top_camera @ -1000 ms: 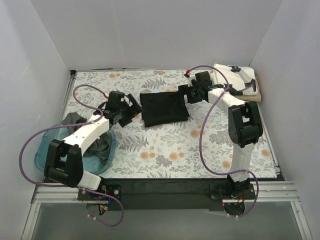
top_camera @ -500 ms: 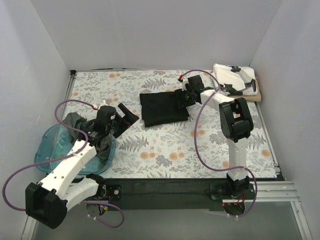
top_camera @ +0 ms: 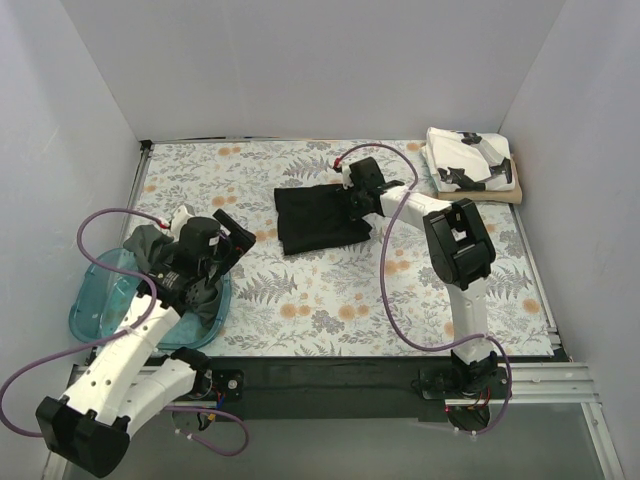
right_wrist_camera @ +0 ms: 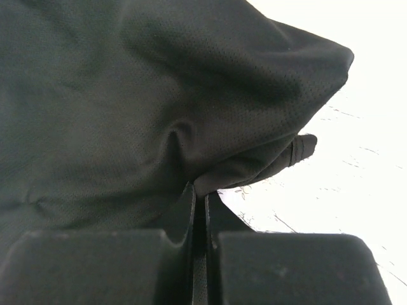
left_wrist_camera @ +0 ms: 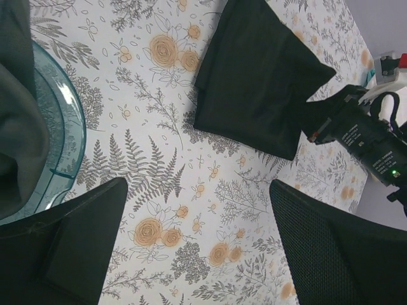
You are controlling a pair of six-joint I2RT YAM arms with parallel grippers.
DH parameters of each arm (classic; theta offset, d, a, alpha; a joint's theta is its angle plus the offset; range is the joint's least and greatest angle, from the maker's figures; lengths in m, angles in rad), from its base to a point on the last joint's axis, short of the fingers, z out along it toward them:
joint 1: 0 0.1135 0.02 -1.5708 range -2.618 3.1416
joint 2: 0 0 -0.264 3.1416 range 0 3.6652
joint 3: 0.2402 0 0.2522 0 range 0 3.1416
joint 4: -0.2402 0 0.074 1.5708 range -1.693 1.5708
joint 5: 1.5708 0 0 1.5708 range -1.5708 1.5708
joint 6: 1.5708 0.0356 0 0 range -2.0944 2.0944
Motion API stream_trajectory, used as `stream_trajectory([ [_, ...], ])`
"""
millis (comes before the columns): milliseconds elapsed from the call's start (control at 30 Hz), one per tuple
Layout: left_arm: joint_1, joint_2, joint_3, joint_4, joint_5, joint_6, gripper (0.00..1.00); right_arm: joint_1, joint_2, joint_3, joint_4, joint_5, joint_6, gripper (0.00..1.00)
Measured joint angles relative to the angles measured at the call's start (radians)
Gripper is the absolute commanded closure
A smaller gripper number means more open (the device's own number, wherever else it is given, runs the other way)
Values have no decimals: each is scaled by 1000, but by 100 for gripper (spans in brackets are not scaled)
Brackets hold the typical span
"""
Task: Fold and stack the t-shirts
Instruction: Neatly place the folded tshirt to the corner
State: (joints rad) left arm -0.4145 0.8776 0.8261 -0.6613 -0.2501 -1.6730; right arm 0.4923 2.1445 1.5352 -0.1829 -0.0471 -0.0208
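While folded, black t-shirt point(top_camera: 318, 218) in fingers point(right_wrist_camera: 108, 267)

This is a robotics lab test cell. Plain white walls point(top_camera: 300, 70) box in a table point(top_camera: 330, 290) with a flowered cover. A metal rail point(top_camera: 560, 378) at its near edge carries robot arms point(top_camera: 462, 260) trailing purple cables point(top_camera: 395, 300).

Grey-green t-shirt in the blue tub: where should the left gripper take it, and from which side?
Pinch the bunched hump of the grey-green t-shirt that rises above the far rim of the blue tub, coming straight down with the open left gripper. That hump stands free; the rest lies slumped inside its walls.
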Motion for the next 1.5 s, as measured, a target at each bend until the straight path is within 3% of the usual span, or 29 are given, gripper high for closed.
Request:
stream_trajectory([
  [400,0,-73,15,-86,-87,-8,6,30,-121,-14,-22,476,-271,99],
  [600,0,-114,15,-95,-101,-3,6,-8,-196,-14,36,620,-436,99],
  [1000,0,-132,15,-97,-140,0,3,-126,-206,41,87,722,-647,99],
  [1500,0,-132,15,-98,-182,-11,3,-188,-206,158,130,732,-690,99],
])
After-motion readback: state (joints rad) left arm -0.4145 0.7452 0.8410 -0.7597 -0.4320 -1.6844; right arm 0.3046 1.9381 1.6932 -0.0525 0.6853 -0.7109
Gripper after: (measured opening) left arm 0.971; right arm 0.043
